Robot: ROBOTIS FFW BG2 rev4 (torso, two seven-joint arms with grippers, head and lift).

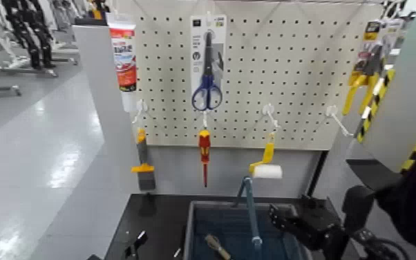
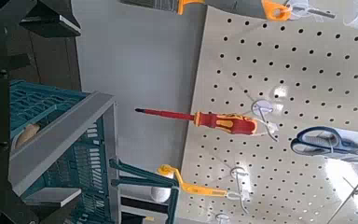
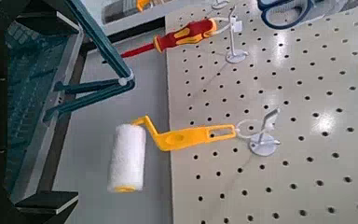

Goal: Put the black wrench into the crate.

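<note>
We see the ribbed plastic crate (image 1: 195, 228) below a white pegboard (image 1: 287, 69); right gripper (image 1: 290, 223) beside it, fingers open.

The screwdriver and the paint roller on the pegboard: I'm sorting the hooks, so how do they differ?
The screwdriver is slim and straight, with a red and yellow handle and its tip pointing down; the paint roller has a yellow handle bent over to a fat white roll. The screwdriver hangs to the left, the paint roller nearer the crate. Both hang from white hooks.

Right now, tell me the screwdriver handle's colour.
Red with yellow on the screwdriver; the left wrist view shows it best.
</note>
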